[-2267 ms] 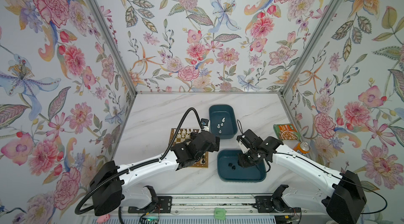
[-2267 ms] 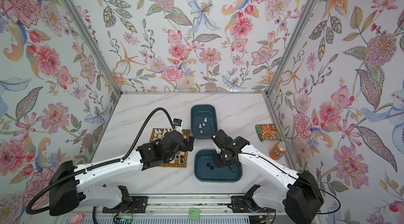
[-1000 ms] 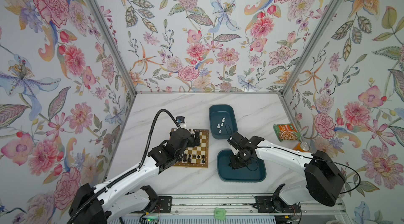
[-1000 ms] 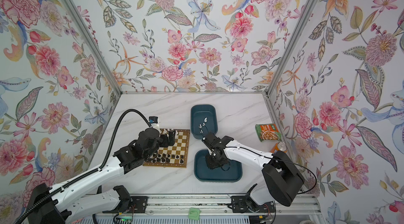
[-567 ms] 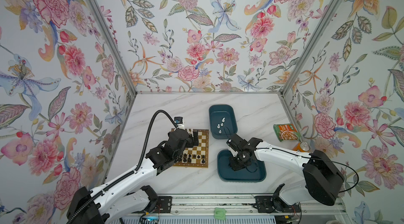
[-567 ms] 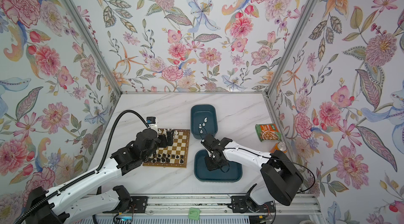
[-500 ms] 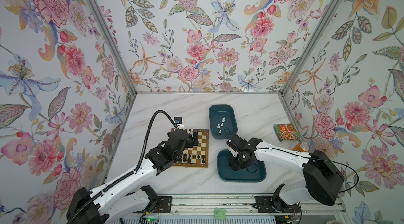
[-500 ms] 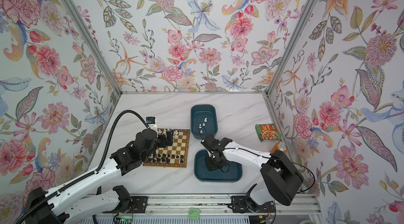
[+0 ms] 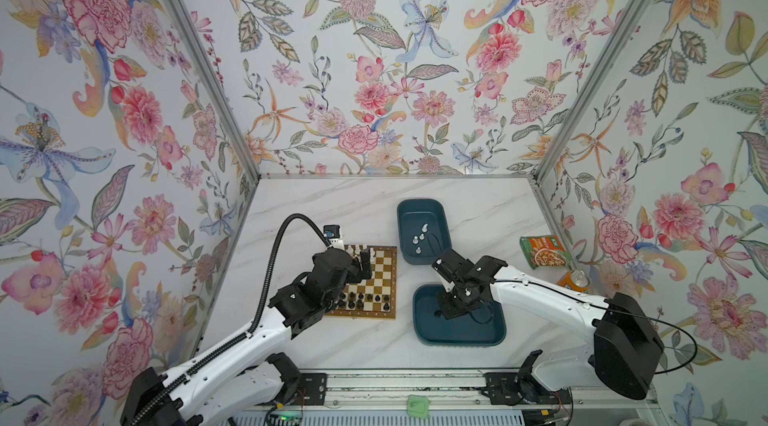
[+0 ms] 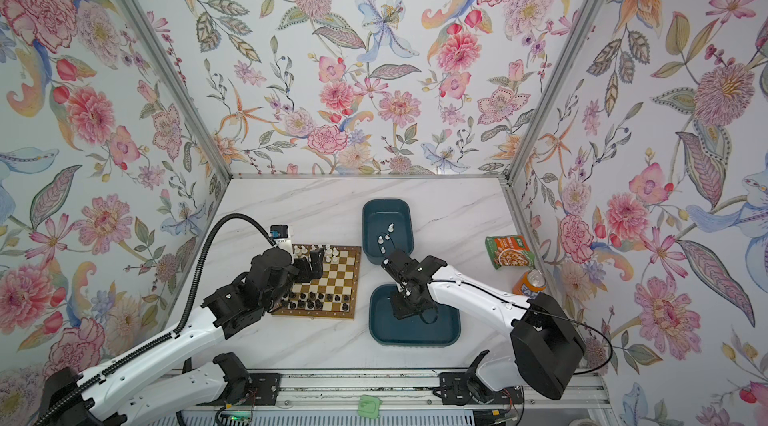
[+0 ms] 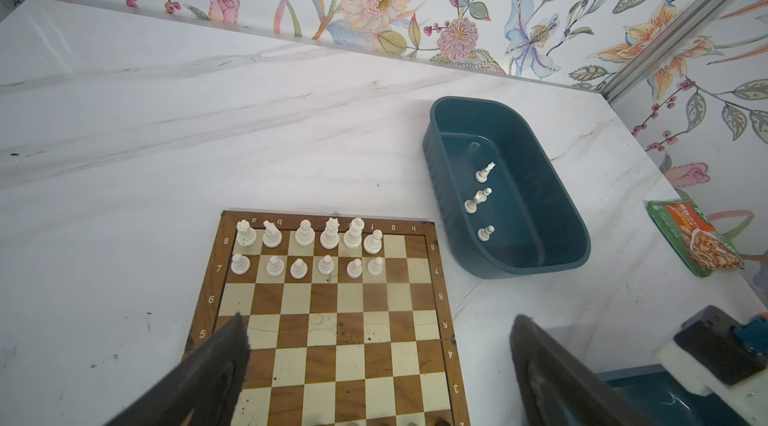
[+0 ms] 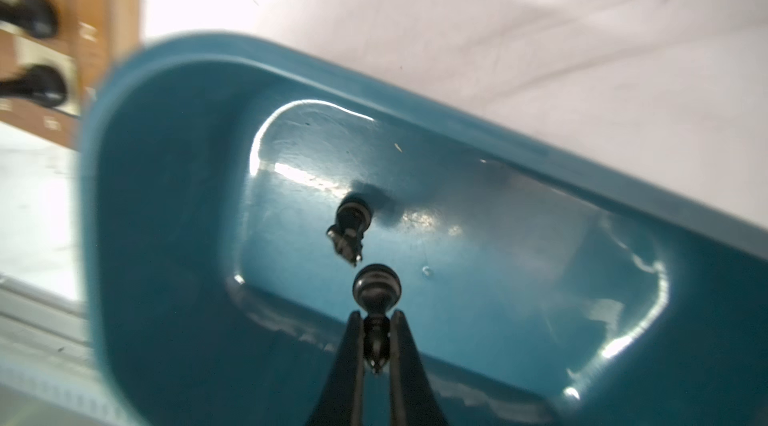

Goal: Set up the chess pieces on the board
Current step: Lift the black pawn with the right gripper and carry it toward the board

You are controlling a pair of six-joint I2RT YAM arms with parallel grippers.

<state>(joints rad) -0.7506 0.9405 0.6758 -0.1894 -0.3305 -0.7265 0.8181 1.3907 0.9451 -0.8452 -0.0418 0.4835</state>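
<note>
At the right of the board [image 9: 384, 278], off its near corner, the right gripper [image 12: 376, 336] is pinched tight on a black piece [image 12: 376, 291] inside the near tub [image 9: 457, 338]. A second black piece [image 12: 348, 232] lies tipped just beyond, clear of the walls. Black men [image 9: 365, 299] line the board's near ranks. The left gripper [image 11: 380, 320] hangs with jaws wide apart over its bare middle ranks. White men [image 11: 303, 251] fill files a to f on ranks 8 and 7; the g and h squares stay open. The border prints letters and numerals. The far tub [image 11: 436, 162], just off the board's far right corner, holds four loose white pieces [image 11: 482, 199].
</note>
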